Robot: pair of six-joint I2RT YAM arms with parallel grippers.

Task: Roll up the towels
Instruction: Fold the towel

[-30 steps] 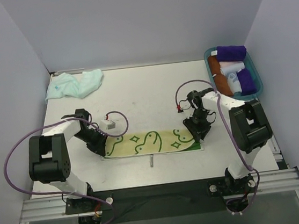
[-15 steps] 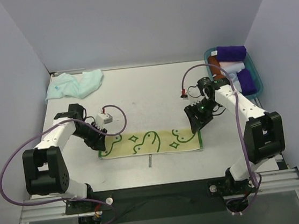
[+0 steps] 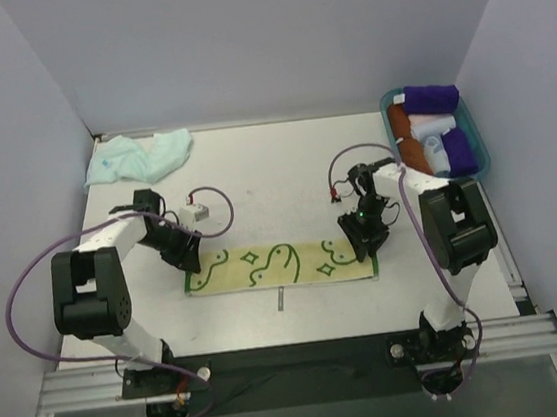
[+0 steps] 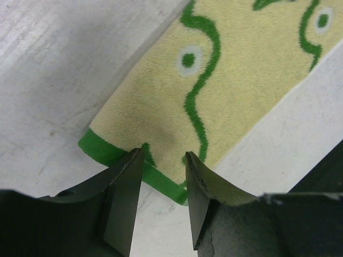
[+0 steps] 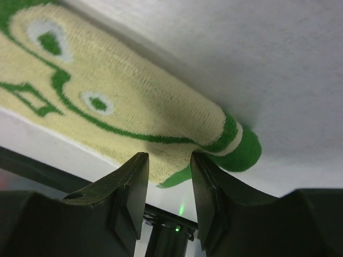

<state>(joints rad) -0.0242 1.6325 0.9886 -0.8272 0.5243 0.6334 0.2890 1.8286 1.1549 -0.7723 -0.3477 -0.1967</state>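
The pale yellow towel (image 3: 280, 266) with green squiggles lies flat as a long strip across the table near the front. My left gripper (image 3: 189, 255) is open at its left end. In the left wrist view the left gripper (image 4: 162, 160) straddles the green-bordered end of the towel (image 4: 225, 80). My right gripper (image 3: 363, 244) is open at the right end. In the right wrist view the right gripper (image 5: 168, 160) sits over the towel (image 5: 123, 101), whose green end curls up slightly. The mint-aqua towel (image 3: 138, 156) lies crumpled at the far left corner.
A teal basket (image 3: 476, 136) at the far right holds purple, orange and white rolls. A small grey mark (image 3: 282, 299) lies on the table just in front of the yellow towel. Purple cables loop from both arms. Grey walls enclose the table.
My right arm, lifted and reaching right half a second ago, has come back down onto the towel's right end. My left gripper shifted slightly at the left end. The towel stays flat.
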